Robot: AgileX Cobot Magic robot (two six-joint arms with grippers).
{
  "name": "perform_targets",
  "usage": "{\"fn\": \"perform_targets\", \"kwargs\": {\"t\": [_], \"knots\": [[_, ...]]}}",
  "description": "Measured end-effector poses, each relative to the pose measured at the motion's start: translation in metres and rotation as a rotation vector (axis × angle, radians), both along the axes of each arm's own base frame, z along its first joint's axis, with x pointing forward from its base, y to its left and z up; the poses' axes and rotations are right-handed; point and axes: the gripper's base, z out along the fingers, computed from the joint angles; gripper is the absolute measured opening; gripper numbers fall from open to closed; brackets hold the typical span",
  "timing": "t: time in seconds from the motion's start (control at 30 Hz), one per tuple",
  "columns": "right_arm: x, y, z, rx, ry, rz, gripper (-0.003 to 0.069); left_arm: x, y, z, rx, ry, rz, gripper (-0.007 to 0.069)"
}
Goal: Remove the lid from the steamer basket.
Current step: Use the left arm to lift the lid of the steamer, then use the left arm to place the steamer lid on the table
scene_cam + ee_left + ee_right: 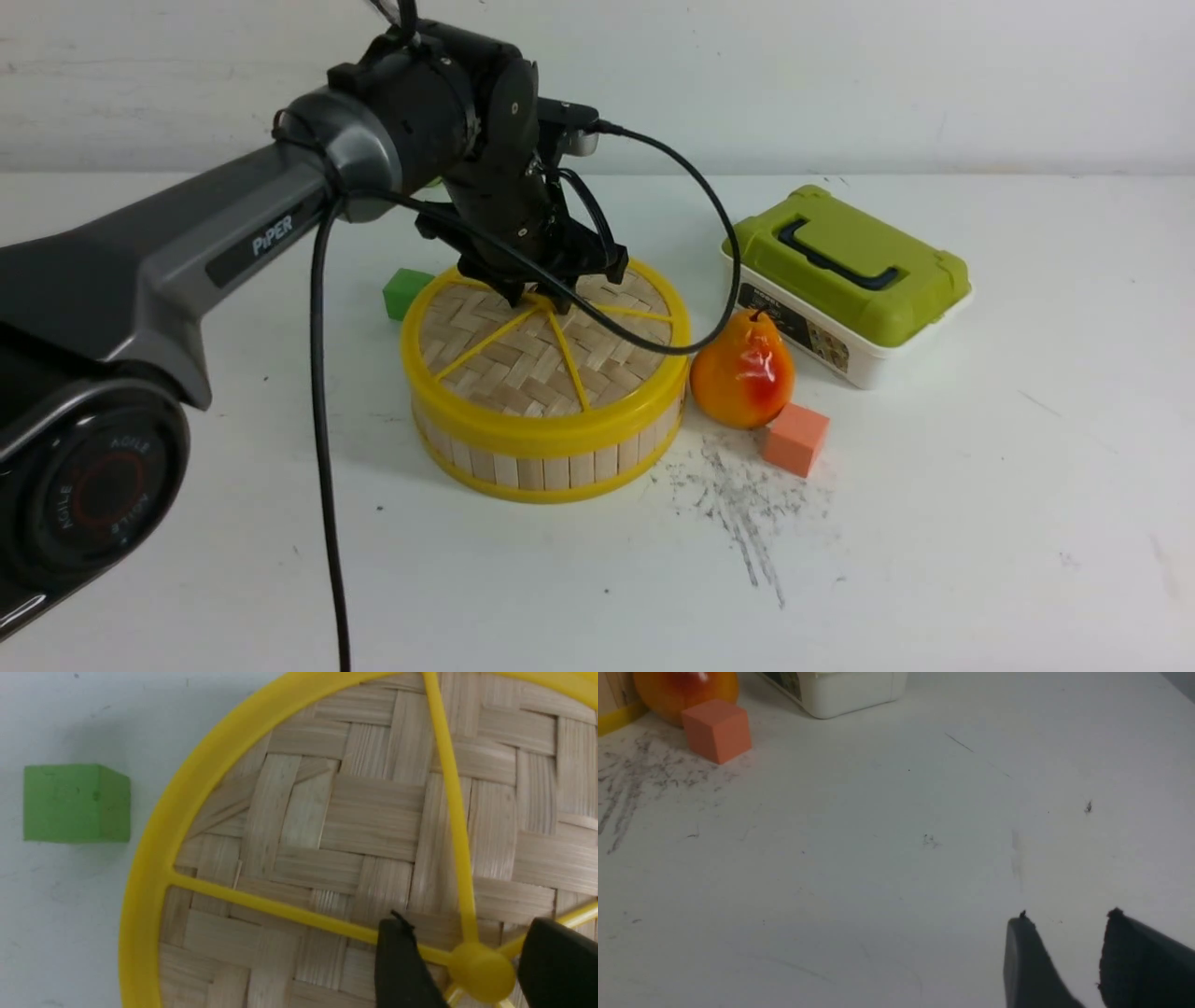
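Here, nearest us, our right gripper (1066,914) hangs over the table (896,858), jaws apart and holding nothing. Further out, the steamer basket (551,462) sits with the lid (523,364) seated flat on it. Our left gripper (469,933) straddles the centre hub (481,973), jaws narrowly apart and not yet pinching. We should close squarely on the hub, then lift straight up, so the basket neither tilts nor drags.
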Motion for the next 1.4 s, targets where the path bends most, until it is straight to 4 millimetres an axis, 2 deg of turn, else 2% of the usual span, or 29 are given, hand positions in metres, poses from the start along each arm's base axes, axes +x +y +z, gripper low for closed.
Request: {"fn": "perform_targets", "kwargs": {"t": [0.13,0.17,0.23,0.4,0.53,0.6,0.63,0.7,0.73,0.87,1.03,1.13,1.2,1.27,1.3,1.33,1.4], "knots": [[0.0,0.0,0.0,0.0,0.0,0.0,0.024,-0.001,-0.001,0.0,-0.009,0.007,0.001,0.0199],[0.0,0.0,0.0,0.0,0.0,0.0,0.024,-0.001,-0.001,0.001,-0.014,0.008,0.001,0.0146],[0.0,0.0,0.0,0.0,0.0,0.0,0.024,-0.001,-0.001,0.001,-0.015,0.009,0.003,0.0107],[0.0,0.0,0.0,0.0,0.0,0.0,0.024,-0.001,-0.001,0.002,-0.026,0.011,0.006,0.0111],[0.0,0.0,0.0,0.0,0.0,0.0,0.024,-0.006,-0.001,0.016,-0.06,0.0,0.007,0.0111],[0.0,0.0,0.0,0.0,0.0,0.0,0.024,-0.012,0.0,0.033,-0.088,-0.03,0.006,0.0111],[0.0,0.0,0.0,0.0,0.0,0.0,0.024,-0.013,0.001,0.036,-0.092,-0.035,0.006,0.0111],[0.0,0.0,0.0,0.0,0.0,0.0,0.024,-0.024,0.006,0.07,-0.122,-0.108,0.002,0.0111],[0.0,0.0,0.0,0.0,0.0,0.0,0.024,-0.026,0.007,0.073,-0.124,-0.114,0.002,0.0111],[0.0,0.0,0.0,0.0,0.0,0.0,0.024,-0.057,0.03,0.144,-0.102,-0.297,0.007,0.0111],[0.0,0.0,0.0,0.0,0.0,0.0,0.024,-0.092,0.061,0.195,-0.022,-0.406,0.052,0.0111],[0.0,0.0,0.0,0.0,0.0,0.0,0.024,-0.1,0.079,0.199,-0.002,-0.396,0.104,0.0111],[0.0,0.0,0.0,0.0,0.0,0.0,0.024,-0.105,0.104,0.192,0.002,-0.37,0.184,0.0111],[0.0,0.0,0.0,0.0,0.0,0.0,0.024,-0.103,0.132,0.171,-0.006,-0.324,0.287,0.0111],[0.0,0.0,0.0,0.0,0.0,0.0,0.024,-0.102,0.143,0.153,-0.015,-0.293,0.322,0.0111],[0.0,0.0,0.0,0.0,0.0,0.0,0.024,-0.102,0.145,0.152,-0.024,-0.299,0.326,0.0111],[0.0,0.0,0.0,0.0,0.0,0.0,0.024,-0.099,0.167,0.11,-0.041,-0.228,0.391,0.0111]]}}
